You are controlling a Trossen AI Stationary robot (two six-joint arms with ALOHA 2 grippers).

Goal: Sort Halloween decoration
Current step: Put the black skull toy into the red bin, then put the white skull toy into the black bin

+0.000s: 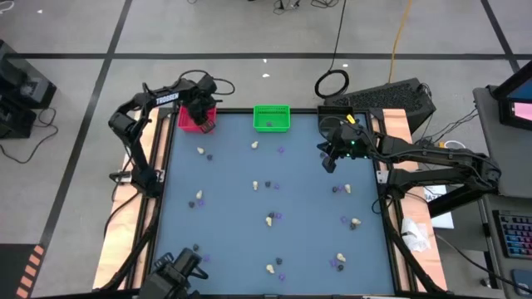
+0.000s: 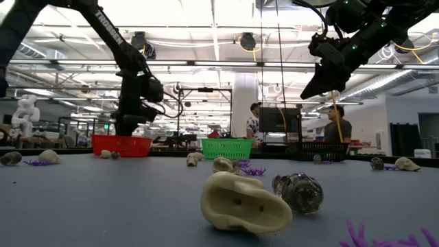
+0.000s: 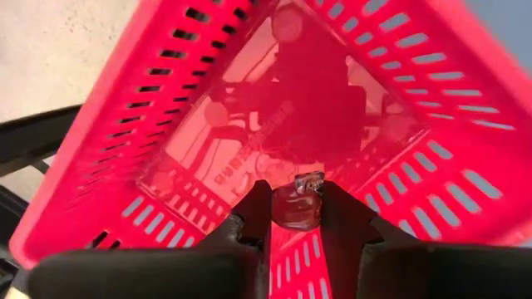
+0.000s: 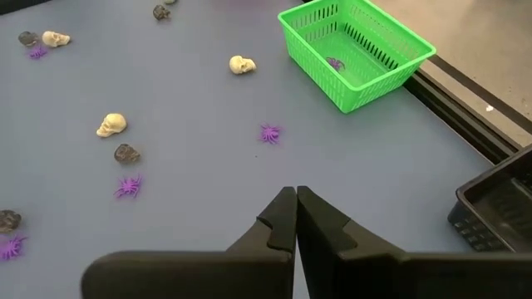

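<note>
My left gripper point(image 3: 287, 218) over the red bin point(image 3: 399, 91), clenched on a dark skull trinket point(image 3: 298, 199) (translucent grey), my right gripper point(image 4: 296, 218) closed empty above the bench point(image 4: 199, 191), remaining Halloween decoration point(image 1: 268, 219) scattered across bench, one purple bit in green bin point(image 4: 366, 50)

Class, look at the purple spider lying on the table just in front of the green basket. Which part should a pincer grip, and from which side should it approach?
Probably straight down from above, pinching the small central body of the purple spider. It lies flat on the table with thin legs splayed outward, so a sideways approach finds little to catch. The green basket stands clear of it.
</note>
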